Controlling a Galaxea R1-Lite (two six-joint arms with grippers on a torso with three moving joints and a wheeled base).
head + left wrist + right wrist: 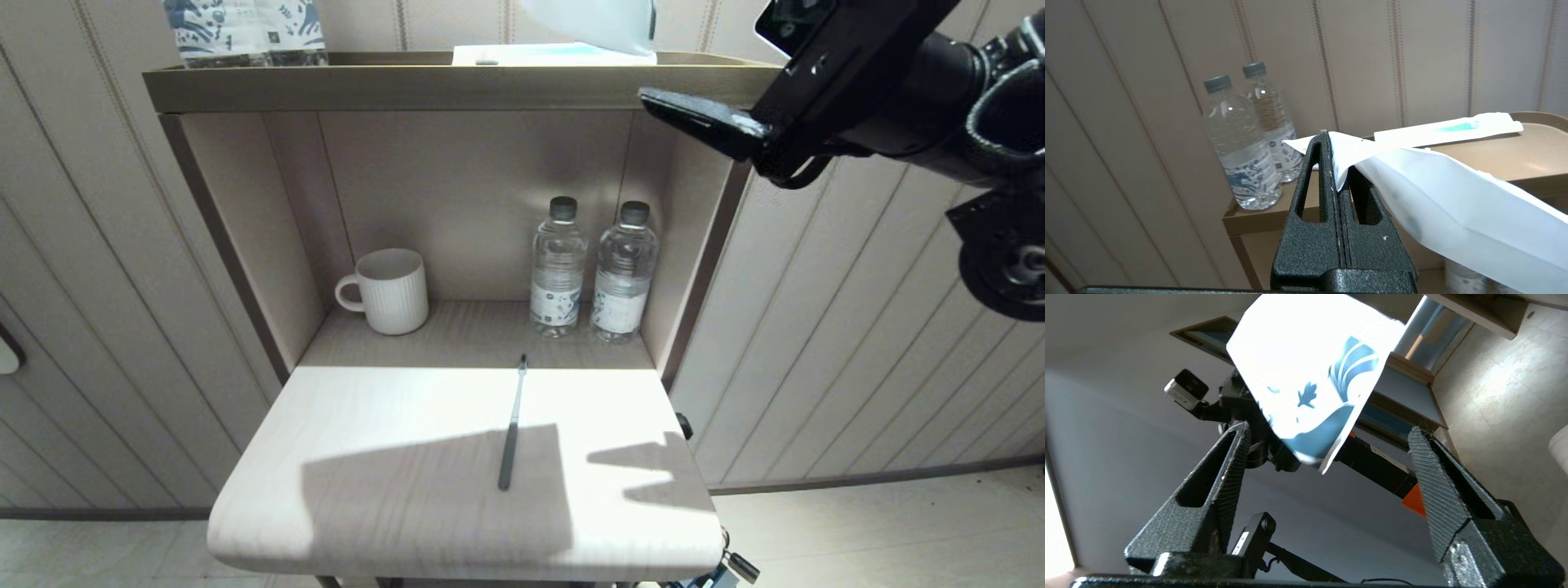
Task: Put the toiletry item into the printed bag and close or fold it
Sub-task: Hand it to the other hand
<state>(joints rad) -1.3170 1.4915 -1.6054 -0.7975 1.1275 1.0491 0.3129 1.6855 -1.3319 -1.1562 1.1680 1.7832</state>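
Pinching a corner of the printed bag point(1453, 204), the left gripper point(1336, 163) had its fingers pressed together on the white plastic, and the pouch hung away from the grip as a pale, slack sheet. From the right wrist camera the same bag point(1310, 384) dangled with its blue leaf print showing, just beyond the right gripper point(1327, 437), whose fingers were spread wide with the bag's lower edge hanging between their tips and touching neither. In the head view the right arm sat raised at the upper right, level with the top shelf point(457, 86), one finger point(702, 122) reaching in toward the shelf's front edge. Nearest on the pull-out table point(367, 490) lay the toothbrush point(512, 425), alone near the middle, lengthwise front to back with its small dark head pointing into the alcove, half in shadow. Bare wood lay on every side of it, out to the rounded front edge. Farther back in the alcove, a ribbed white mug point(392, 290) stood at the left and two water bottles point(592, 273) side by side at the right, close to the side wall. Up top, two more bottles point(1249, 139) stood at the shelf's left end, and a flat white packet point(1449, 128) lay beyond the bag.
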